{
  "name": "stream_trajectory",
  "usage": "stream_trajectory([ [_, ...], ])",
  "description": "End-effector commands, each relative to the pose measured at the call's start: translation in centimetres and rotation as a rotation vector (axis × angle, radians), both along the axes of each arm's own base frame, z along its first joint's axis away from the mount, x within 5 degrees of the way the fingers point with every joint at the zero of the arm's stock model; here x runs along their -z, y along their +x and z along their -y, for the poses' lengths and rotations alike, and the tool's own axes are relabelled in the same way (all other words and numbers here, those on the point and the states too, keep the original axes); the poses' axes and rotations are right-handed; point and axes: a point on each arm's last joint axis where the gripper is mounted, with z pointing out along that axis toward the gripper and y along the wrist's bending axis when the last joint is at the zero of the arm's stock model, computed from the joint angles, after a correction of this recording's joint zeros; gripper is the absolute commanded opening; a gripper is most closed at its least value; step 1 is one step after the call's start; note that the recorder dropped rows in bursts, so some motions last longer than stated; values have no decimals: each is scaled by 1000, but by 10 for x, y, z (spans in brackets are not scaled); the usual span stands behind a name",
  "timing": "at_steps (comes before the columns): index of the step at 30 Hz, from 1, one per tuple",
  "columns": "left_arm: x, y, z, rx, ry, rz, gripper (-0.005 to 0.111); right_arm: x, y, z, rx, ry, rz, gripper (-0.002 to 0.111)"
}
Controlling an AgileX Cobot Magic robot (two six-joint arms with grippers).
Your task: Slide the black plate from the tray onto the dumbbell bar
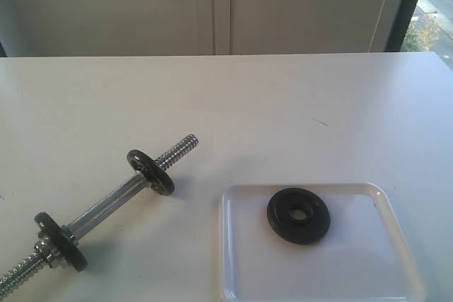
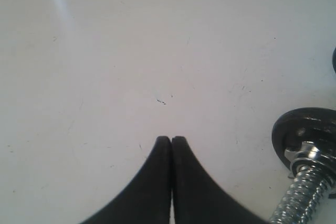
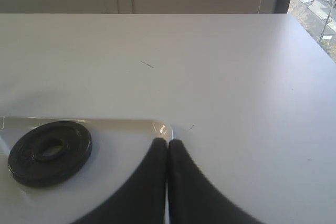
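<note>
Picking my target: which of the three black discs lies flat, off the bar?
The black plate in the tray: it lies flat, hole up. The far disc and the near disc stand on edge, threaded on the dumbbell bar.

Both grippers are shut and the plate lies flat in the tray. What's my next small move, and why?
Probably open the right gripper. Its jaws are closed, with the tips showing at a corner of the tray, while the black plate lies flat and untouched beside them; closed jaws cannot take its rim. The dumbbell bar lies on the table with one threaded end free, ready to receive the plate.
</note>
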Motion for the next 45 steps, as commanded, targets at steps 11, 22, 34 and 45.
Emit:
stream_trajectory([
  [11,1,0,0,33,95,-1,0,1,0,0,0,-3,8,0],
  [22,1,0,0,35,103,3,0,1,0,0,0,-3,8,0],
  [34,-1,1,0,25,80,26,0,1,0,0,0,-3,8,0],
  [45,-12,3,-1,-35,-81,154,0,1,0,0,0,-3,8,0],
])
